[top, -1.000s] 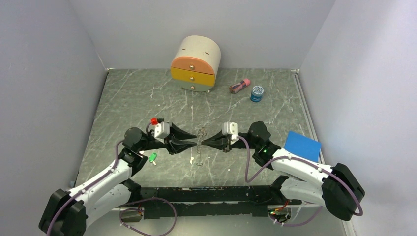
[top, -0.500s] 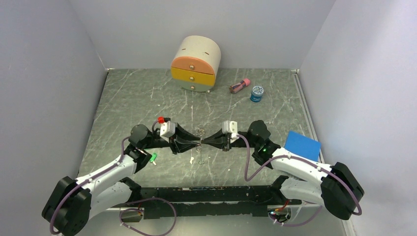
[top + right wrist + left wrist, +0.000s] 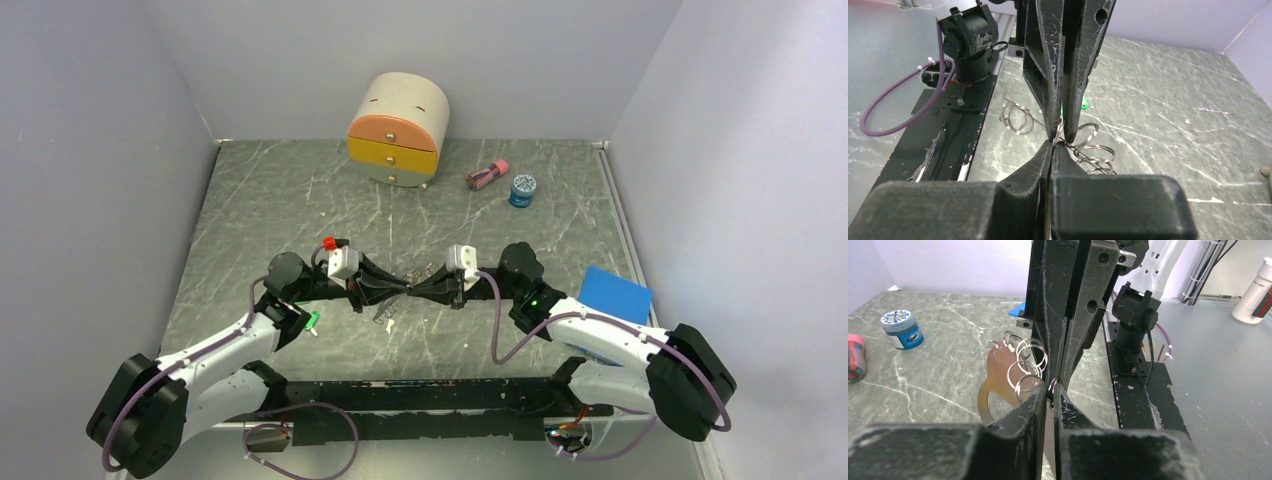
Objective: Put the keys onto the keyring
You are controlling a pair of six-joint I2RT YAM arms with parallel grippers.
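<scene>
Green key [image 3: 312, 321]: half hidden under the left arm, blade not readable. Small pale object [image 3: 388, 324] near table centre: too small to identify. White bottle [image 3: 1258, 290]: cut by picture edge.

Left gripper [image 3: 401, 291] and right gripper [image 3: 417, 291] meet tip-to-tip; both nearly closed.

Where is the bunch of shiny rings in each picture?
Top external: the keyring sits mid-table, where both grippers' tips meet.
Left wrist: the rings hang left of centre.
Right wrist: they show just right of centre.
Shared landmark: the grey marble table.
</scene>
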